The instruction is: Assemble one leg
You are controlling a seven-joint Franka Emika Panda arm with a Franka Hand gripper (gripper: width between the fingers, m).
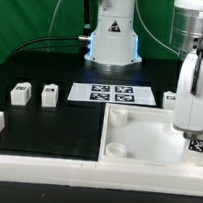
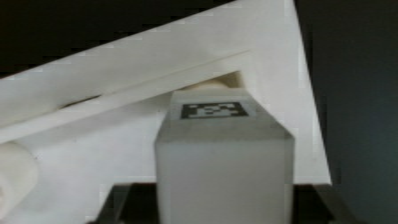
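Observation:
My gripper is shut on one leg, a small white block with a black-and-white tag at its lower end. It holds the leg upright over the right side of the big white panel, near a corner. In the wrist view the held leg fills the middle between my dark fingertips, with the panel's corner behind it. Whether the leg touches the panel I cannot tell. Three more legs lie on the black table: two at the exterior view's left and one at its right.
The marker board lies flat behind the panel. A white raised border runs along the table's front and turns up at the exterior view's left. The robot's base stands at the back with cables beside it.

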